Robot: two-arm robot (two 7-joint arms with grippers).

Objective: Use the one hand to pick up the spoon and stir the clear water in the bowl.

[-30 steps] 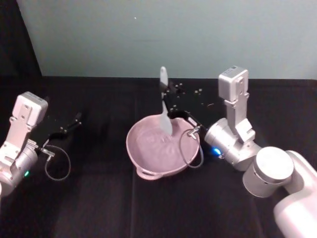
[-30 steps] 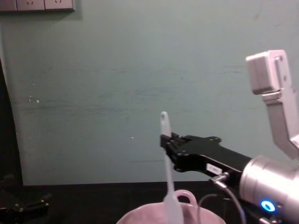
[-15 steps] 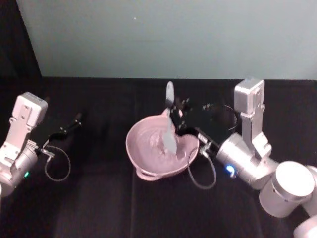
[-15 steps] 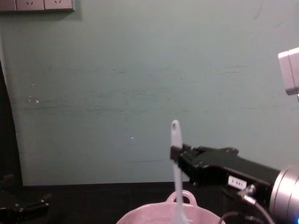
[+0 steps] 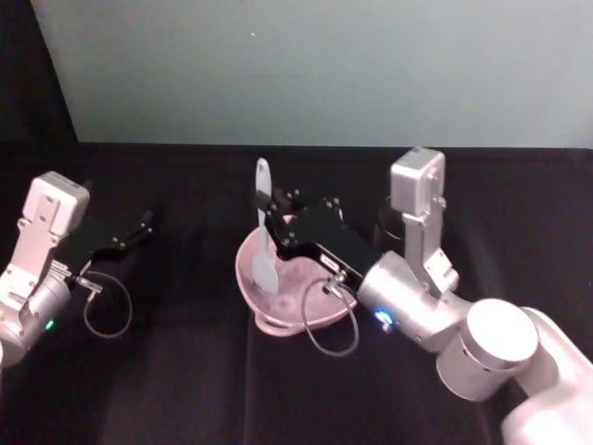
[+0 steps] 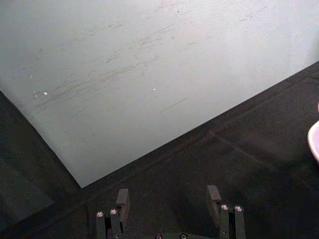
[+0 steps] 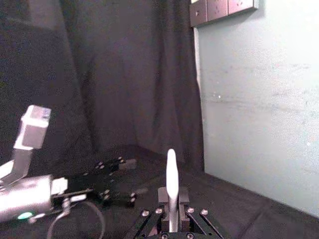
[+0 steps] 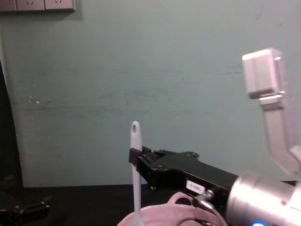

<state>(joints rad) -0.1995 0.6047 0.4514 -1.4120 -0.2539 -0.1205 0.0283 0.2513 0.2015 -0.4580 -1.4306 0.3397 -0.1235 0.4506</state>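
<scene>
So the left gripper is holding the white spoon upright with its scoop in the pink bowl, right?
Not quite: the right gripper holds the spoon upright with its scoop in the bowl, as the head view shows. The left gripper rests apart at the left, open and empty.

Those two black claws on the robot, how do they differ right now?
The right gripper is shut on the spoon, holding it upright; the left gripper is open and empty. The right gripper reaches over the bowl, with the spoon's scoop down inside it; the left gripper sits off to the robot's left, apart from the bowl. Both are black with flat fingers.
</scene>
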